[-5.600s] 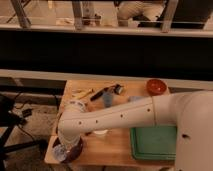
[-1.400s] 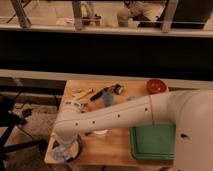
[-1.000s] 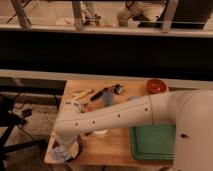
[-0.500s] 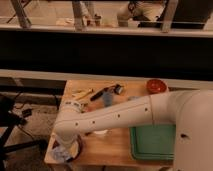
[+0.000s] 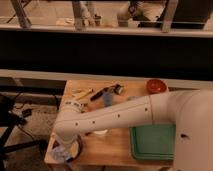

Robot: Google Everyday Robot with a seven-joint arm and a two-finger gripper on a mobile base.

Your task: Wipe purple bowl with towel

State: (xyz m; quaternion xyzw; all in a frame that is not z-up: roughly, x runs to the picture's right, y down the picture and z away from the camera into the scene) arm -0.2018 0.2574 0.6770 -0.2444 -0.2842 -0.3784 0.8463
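Observation:
The purple bowl point(image 5: 74, 151) sits at the front left corner of the wooden table point(image 5: 112, 145). A pale blue-white towel point(image 5: 59, 153) lies bunched in and over the bowl. My gripper point(image 5: 66, 146) is at the end of the white arm point(image 5: 115, 117), which reaches in from the right. It points down at the bowl and hovers above the towel. The wrist hides most of the bowl's inside.
A green tray point(image 5: 152, 141) lies at the front right under my arm. A red bowl point(image 5: 156, 85) stands at the back right. Yellow items point(image 5: 82, 93), a dark tool point(image 5: 99, 93) and a blue packet point(image 5: 108, 99) lie at the back. The table edge is just left of the bowl.
Over the last seconds the wrist has shifted only slightly over the bowl, and the towel bunch has changed shape a little. The other objects have not moved.

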